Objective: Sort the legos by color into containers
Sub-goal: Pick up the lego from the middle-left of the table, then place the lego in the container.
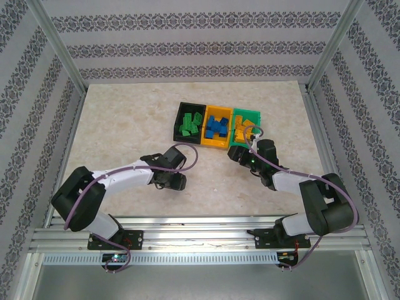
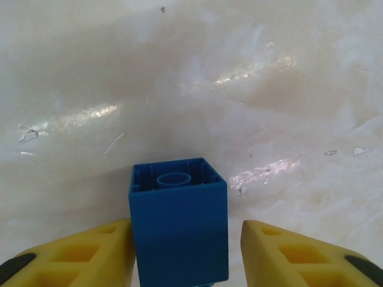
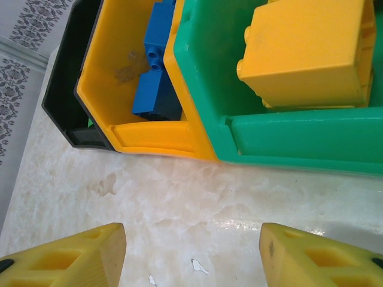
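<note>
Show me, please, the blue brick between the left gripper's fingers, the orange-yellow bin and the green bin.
blue brick (image 2: 178, 233): left wrist view, near side face.
orange-yellow bin (image 3: 152, 136): right wrist view, front wall.
green bin (image 3: 299, 140): right wrist view, front wall.

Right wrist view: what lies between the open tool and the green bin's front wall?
Bare marbled tabletop. In the right wrist view nothing lies between the right tool and the green bin.

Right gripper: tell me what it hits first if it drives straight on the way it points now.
Probably the near wall where the orange-yellow bin meets the green bin. The right gripper, jaws open, has bare table ahead before that. Depth is hard to judge.
</note>
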Controlling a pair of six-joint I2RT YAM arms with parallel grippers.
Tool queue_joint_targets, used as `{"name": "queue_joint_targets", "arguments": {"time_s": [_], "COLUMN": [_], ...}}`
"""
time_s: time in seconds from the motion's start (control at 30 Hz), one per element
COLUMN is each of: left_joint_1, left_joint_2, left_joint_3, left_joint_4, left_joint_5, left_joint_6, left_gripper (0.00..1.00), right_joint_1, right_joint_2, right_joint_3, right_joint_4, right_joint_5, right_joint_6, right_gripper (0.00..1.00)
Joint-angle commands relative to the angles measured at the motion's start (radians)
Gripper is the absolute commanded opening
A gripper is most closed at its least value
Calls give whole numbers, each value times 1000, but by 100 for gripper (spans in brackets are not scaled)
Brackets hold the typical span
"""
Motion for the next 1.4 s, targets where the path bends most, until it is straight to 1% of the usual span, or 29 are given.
{"name": "queue_joint_targets", "arguments": {"time_s": [0.0, 0.27, 0.37, 0.47, 0.67, 0.77, 0.87, 0.97, 1.03, 1.13, 1.17, 1.23, 1.33, 1.37], "left_joint_1": [-16, -16, -15, -11, 4, 21, 44, 60, 67, 77, 81, 89, 103, 104], "left_joint_2": [-10, -36, -15, 39, 250, 374, 522, 688, 810, 965, 1003, 1047, 1061, 1059], "left_joint_3": [36, 112, 180, 289, 637, 806, 1005, 1266, 1455, 1707, 1760, 1808, 1789, 1768], "left_joint_4": [-64, -43, -22, 4, -24, -21, -66, -161, -253, -362, -374, -372, -338, -321], "left_joint_5": [-42, -82, -96, -109, -101, -83, -59, -44, -92, -117, -122, -125, -105, -102], "left_joint_6": [33, 50, 74, 116, 196, 231, 263, 300, 314, 314, 317, 309, 298, 307], "left_gripper": [40, 39, 39, 39, 39, 39, 39, 39, 39, 39, 39, 40, 41, 44], "right_joint_1": [-6, -6, -7, -7, -5, -6, -6, -6, -7, -6, -8, -9, -7, -7], "right_joint_2": [-17, -18, -21, -23, -31, -37, -39, -43, -48, -49, -52, -54, -55, -56], "right_joint_3": [6, 6, 4, 3, 2, 1, 0, -2, -2, 2, 1, 1, 2, 1], "right_joint_4": [12, 12, 14, 13, 8, 6, 6, 5, 0, -7, -7, -9, -11, -13], "right_joint_5": [-2, -6, -6, -3, 3, 8, 9, 11, 16, 25, 27, 29, 34, 35], "right_joint_6": [-2, -1, 1, -1, -7, -7, -7, -10, -14, -22, -23, -27, -30, -30], "right_gripper": [61, 61, 61, 61, 61, 61, 61, 61, 61, 61, 61, 61, 61, 61]}}
